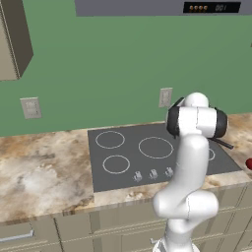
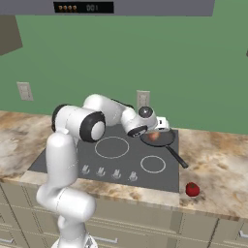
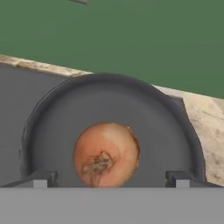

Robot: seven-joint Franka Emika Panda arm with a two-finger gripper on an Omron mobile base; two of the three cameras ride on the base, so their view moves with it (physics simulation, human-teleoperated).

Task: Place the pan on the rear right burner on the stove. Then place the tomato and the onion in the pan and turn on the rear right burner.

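Observation:
The dark grey pan sits at the rear right of the stove, covering the rear right burner. Its black handle points toward the front right. The brownish-orange onion lies inside the pan, near its middle. My gripper hovers just over the onion, open, with its fingertips wide of the onion on both sides and not touching it. The red tomato rests on the counter, right of the stove's front corner. The pan handle and tomato peek out beside the arm.
A row of small silver knobs runs along the stove's front edge. White burner rings mark the glass. The marble counter stretches right of the stove, a green wall with an outlet stands behind, and a hood hangs above.

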